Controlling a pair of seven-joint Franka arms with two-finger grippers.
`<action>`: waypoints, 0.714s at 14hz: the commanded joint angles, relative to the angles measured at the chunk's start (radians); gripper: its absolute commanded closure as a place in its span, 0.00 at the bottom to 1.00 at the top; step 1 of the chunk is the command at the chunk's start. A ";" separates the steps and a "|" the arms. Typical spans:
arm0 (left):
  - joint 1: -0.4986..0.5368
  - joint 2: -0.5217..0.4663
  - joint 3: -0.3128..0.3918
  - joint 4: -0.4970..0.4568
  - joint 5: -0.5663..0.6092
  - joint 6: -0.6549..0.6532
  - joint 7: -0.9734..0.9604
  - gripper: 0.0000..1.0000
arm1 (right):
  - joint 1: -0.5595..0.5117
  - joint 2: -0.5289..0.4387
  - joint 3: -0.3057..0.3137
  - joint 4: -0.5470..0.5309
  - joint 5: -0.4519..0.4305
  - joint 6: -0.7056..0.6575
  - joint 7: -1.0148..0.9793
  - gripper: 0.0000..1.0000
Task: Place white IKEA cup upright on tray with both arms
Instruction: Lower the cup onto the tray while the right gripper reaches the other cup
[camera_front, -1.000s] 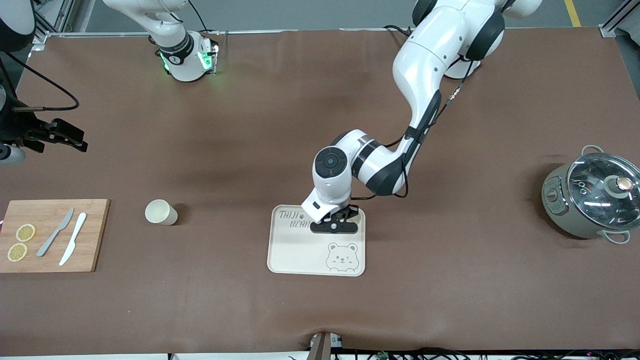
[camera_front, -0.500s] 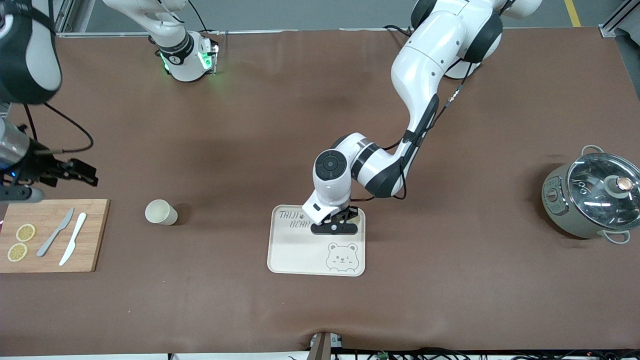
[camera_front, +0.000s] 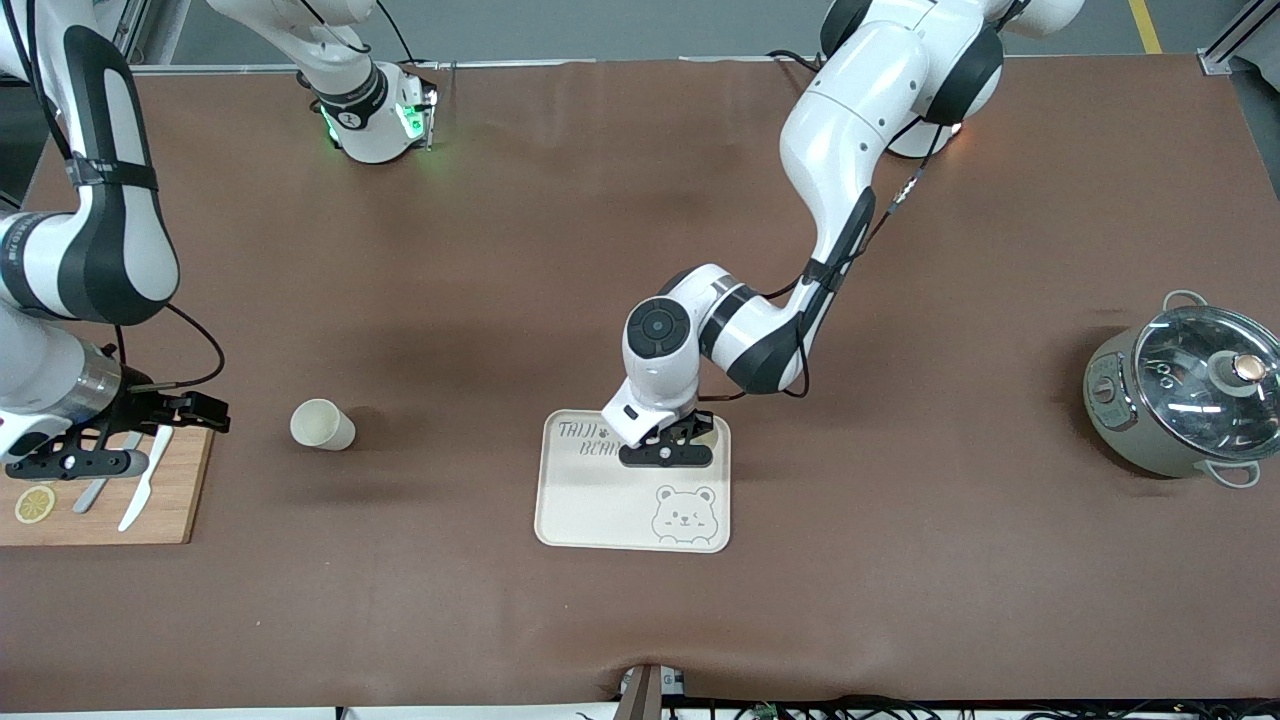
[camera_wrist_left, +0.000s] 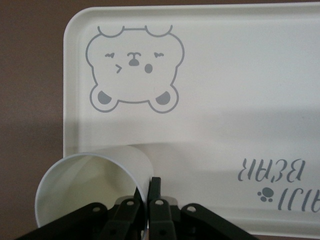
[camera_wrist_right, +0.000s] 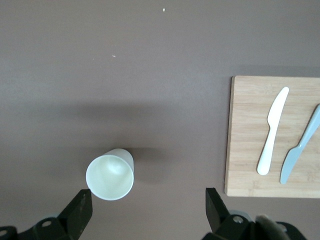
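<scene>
In the front view my left end effector (camera_front: 668, 452) sits at the centre of the frame over the tray (camera_front: 590, 510), while a second cup (camera_front: 321, 424) stands upright on the counter (camera_front: 500, 250) at middle left, beside my right end effector (camera_front: 190, 412). The left wrist view shows my left fingers (camera_wrist_left: 155, 192) clamped on the rim of an upright white cup (camera_wrist_left: 90, 182) at lower left, pinched by its wall, ready to be let go (it stands on the tray, inside its corner). In the right wrist view my right end effector (camera_wrist_right: 147, 210) is spread wide at the bottom, lined up to straddle the standing cup (camera_wrist_right: 110, 175), with the cutting board (camera_wrist_right: 245, 135) at right.

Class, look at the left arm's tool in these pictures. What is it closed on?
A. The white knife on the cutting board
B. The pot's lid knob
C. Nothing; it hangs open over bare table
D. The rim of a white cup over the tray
D: in the left wrist view the left tool is pinched on the rim of a white cup, over a corner of the bear-print tray.
</scene>
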 joint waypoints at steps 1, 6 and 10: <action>-0.020 0.020 0.027 0.023 -0.008 0.014 -0.025 1.00 | -0.014 -0.019 0.015 -0.089 -0.010 0.108 -0.012 0.00; -0.020 0.027 0.037 0.023 -0.006 0.018 -0.021 0.90 | -0.013 -0.021 0.015 -0.159 -0.010 0.174 -0.012 0.00; -0.024 0.028 0.041 0.023 -0.006 0.023 -0.021 0.63 | -0.013 -0.016 0.016 -0.215 -0.010 0.250 -0.012 0.00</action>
